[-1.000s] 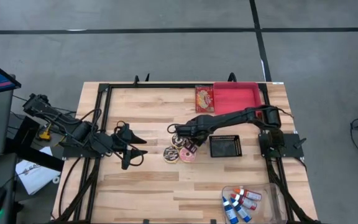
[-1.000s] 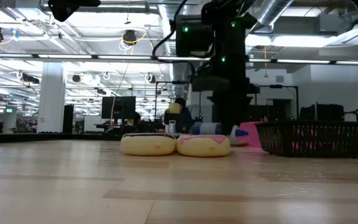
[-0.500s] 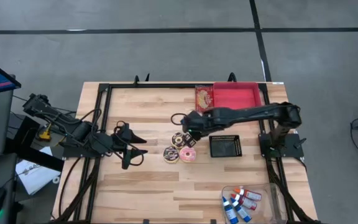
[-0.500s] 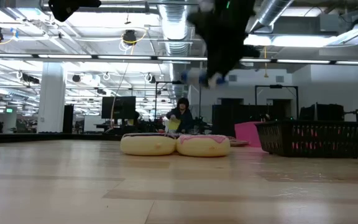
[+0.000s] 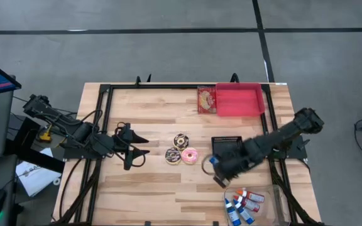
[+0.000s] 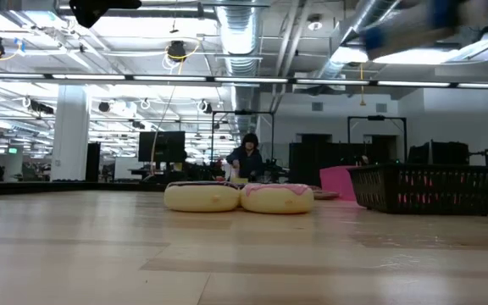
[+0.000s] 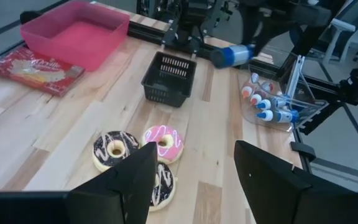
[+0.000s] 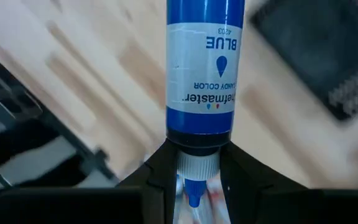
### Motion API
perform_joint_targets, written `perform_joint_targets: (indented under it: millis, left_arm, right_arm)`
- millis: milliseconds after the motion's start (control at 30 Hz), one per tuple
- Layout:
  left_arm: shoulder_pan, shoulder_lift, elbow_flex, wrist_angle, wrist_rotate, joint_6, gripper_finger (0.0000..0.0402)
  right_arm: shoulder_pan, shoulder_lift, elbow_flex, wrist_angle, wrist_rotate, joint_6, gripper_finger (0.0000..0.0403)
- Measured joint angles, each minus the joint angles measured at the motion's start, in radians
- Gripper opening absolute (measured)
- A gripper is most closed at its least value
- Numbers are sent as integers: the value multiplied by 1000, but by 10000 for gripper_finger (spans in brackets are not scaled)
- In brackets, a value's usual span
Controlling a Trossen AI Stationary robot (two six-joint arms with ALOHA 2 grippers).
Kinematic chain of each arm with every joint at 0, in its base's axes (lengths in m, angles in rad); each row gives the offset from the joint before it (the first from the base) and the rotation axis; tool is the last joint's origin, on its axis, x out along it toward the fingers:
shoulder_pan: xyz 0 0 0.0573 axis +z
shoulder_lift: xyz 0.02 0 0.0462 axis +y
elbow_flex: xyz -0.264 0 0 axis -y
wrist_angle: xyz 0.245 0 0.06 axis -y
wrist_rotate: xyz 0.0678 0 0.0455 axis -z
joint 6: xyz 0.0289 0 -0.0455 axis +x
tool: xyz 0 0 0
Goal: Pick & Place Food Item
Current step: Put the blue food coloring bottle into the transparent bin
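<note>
Cylindrical blue bottle (glossy label)

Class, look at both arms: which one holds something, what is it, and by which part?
The right gripper holds a blue food colour bottle, its jaws clamped at the neck, just below the label. The left gripper holds nothing.

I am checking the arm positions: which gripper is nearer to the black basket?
Right. The right gripper, holding a blue bottle, hovers beside the black basket; the left gripper waits beyond the donuts.
</note>
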Motion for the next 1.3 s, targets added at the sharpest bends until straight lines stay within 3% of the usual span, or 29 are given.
perform_joint_targets:
  millis: [400, 600, 1000, 1300]
  left_arm:
    - [0, 0, 0, 22, -18, 7, 211]
    - [0, 0, 0, 58, -26, 6, 211]
    - [0, 0, 0, 97, -26, 28, 211]
    - [0, 1, 0, 98, -26, 3, 211]
  right_arm:
    - [363, 1, -15, -33, -128, 459, 85]
    - [506, 0, -62, 77, -145, 664, 85]
    - [551, 2, -267, 297, -144, 707, 102]
    - [553, 2, -292, 352, -72, 699, 134]
